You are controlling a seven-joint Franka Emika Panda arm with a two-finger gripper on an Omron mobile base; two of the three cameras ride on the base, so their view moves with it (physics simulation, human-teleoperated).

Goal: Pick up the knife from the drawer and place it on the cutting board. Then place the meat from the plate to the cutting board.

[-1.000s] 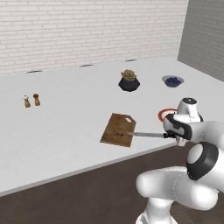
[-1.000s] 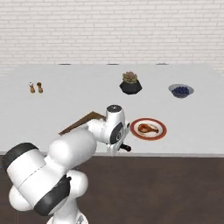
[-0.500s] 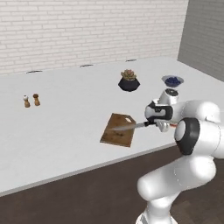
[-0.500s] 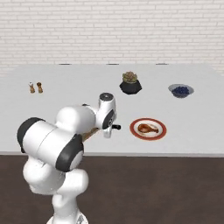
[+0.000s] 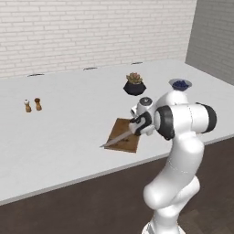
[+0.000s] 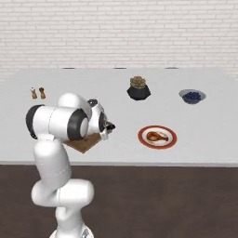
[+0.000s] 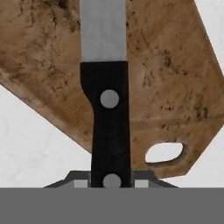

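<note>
tool (image 5: pixel 137 126): pinching the black handle of the knife (image 5: pixel 118 138), above the cutting board
knife: blade slants down past the board's left side
cutting board (image 5: pixel 124 140): flat near the counter's (image 5: pixel 68 132) front edge
meat (image 6: pixel 156 136): on the plate (image 6: pixel 157 137), near the front edge, well right of the board

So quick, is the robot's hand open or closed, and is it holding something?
Gripper: closed, its fingers holding the knife by the black handle, blade out over the cutting board.
</note>
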